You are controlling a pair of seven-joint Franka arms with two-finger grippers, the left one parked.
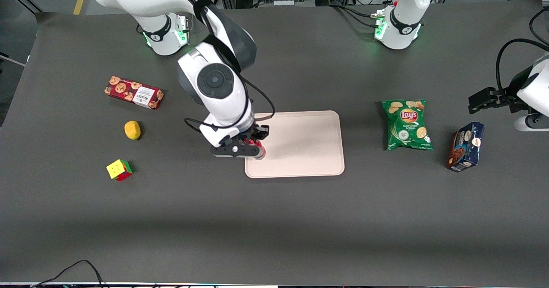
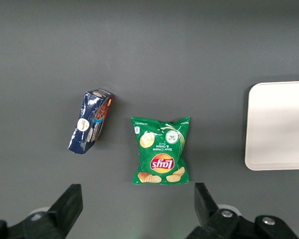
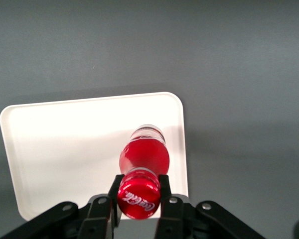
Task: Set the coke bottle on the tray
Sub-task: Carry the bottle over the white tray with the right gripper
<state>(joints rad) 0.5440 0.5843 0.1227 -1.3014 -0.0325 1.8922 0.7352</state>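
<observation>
The coke bottle (image 3: 143,157), slim with a red cap and red label, hangs upright in my right gripper (image 3: 138,191), whose fingers are shut on its cap. In the front view the gripper (image 1: 251,144) holds the bottle (image 1: 259,147) over the edge of the pale pink-beige tray (image 1: 304,144) nearest the working arm's end. In the wrist view the bottle's base is over the tray (image 3: 65,149), close to its rim. Whether the base touches the tray I cannot tell.
A red cookie box (image 1: 134,92), a yellow lemon (image 1: 132,130) and a colour cube (image 1: 119,169) lie toward the working arm's end. A green Lay's bag (image 1: 406,124) and a dark blue box (image 1: 465,146) lie toward the parked arm's end.
</observation>
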